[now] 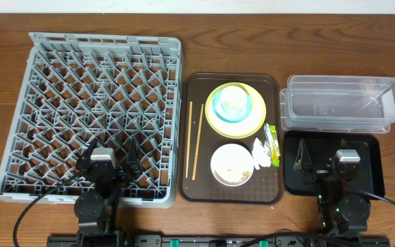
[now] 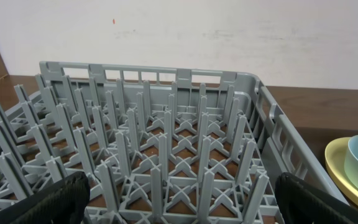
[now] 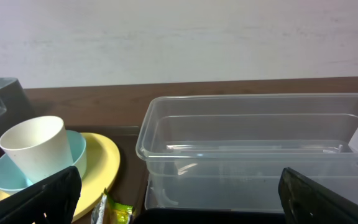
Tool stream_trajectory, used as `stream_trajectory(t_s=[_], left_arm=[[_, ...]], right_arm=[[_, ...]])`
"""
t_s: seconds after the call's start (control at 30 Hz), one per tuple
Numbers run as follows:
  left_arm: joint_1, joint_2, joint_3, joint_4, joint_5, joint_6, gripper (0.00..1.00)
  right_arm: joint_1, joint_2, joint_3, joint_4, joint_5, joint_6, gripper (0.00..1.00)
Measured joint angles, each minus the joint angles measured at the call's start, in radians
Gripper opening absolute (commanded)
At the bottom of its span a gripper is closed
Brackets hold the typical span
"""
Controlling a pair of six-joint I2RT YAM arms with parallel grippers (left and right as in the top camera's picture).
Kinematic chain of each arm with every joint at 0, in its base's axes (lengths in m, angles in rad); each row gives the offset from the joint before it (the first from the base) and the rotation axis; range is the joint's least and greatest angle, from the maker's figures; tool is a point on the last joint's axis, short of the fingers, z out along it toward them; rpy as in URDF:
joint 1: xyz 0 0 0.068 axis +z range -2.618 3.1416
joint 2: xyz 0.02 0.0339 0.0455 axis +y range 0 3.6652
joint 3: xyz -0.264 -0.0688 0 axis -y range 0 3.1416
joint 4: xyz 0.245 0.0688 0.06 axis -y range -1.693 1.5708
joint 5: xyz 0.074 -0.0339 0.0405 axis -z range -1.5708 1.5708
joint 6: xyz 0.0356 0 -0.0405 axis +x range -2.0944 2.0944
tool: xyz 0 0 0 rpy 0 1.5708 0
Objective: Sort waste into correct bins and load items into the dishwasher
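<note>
The grey dishwasher rack (image 1: 101, 96) fills the left of the table. My left gripper (image 1: 110, 156) hangs open over its near edge, nothing between its fingers (image 2: 55, 200). On the brown serving tray lie the yellow plate (image 1: 256, 122) with the light blue bowl (image 1: 219, 111) and white cup (image 1: 234, 98) stacked on it, the white bowl (image 1: 232, 165) with food scraps, the chopsticks (image 1: 195, 140), the crumpled napkin (image 1: 261, 155) and the green sachet (image 1: 273, 143). My right gripper (image 1: 323, 158) stands open over the black tray (image 1: 372, 171), facing the clear tub (image 3: 260, 149).
The brown serving tray (image 1: 190, 185) sits between the rack and the two bins. The clear tub (image 1: 341, 103) lies behind the black tray at the right. A wall rises beyond the table's far edge.
</note>
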Motion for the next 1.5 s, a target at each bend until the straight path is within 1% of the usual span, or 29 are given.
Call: stream_trajectory(t_s=[1.33,1.37,1.5], left_arm=[[0.0,0.0,0.0,0.0,0.0,0.0,0.96],[0.0,0.0,0.0,0.0,0.0,0.0,0.98],[0.0,0.0,0.0,0.008,0.002,0.0,0.98]], right_arm=[[0.0,0.0,0.0,0.0,0.0,0.0,0.99],[0.0,0.0,0.0,0.0,0.0,0.0,0.99],[0.0,0.0,0.0,0.0,0.0,0.0,0.99]])
